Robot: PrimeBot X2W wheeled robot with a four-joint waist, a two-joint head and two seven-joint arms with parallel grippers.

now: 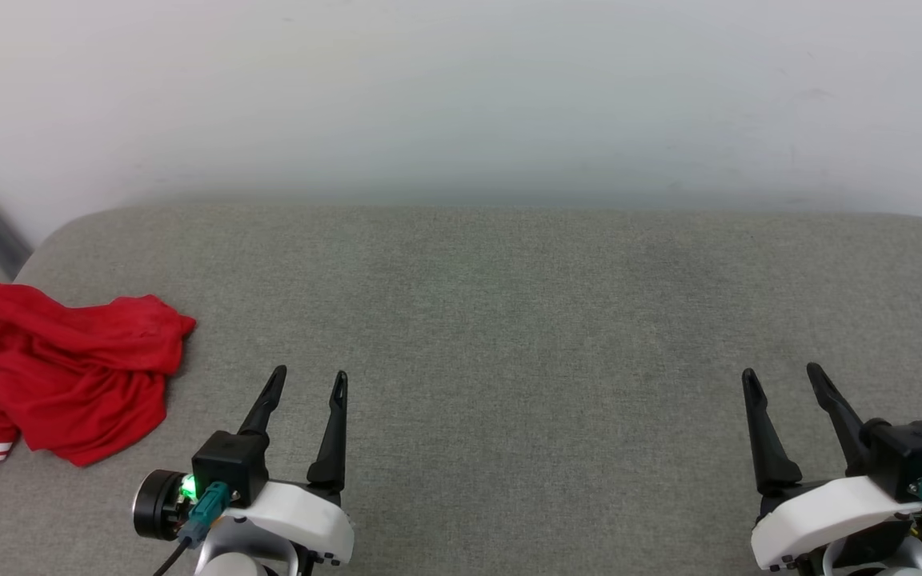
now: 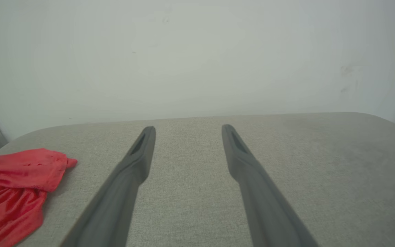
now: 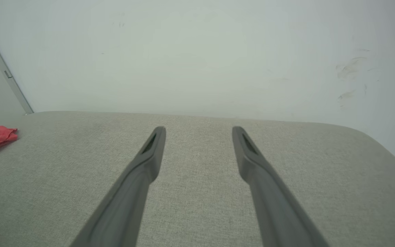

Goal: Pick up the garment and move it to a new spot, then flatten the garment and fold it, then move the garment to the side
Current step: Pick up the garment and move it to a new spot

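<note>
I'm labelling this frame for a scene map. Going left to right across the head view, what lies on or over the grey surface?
Crumpled red garment → left gripper, open → right gripper, open.

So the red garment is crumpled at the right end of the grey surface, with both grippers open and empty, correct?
No: the garment lies crumpled at the left end of the grey surface, as the head view shows. The left gripper and right gripper are indeed open and empty.
</note>
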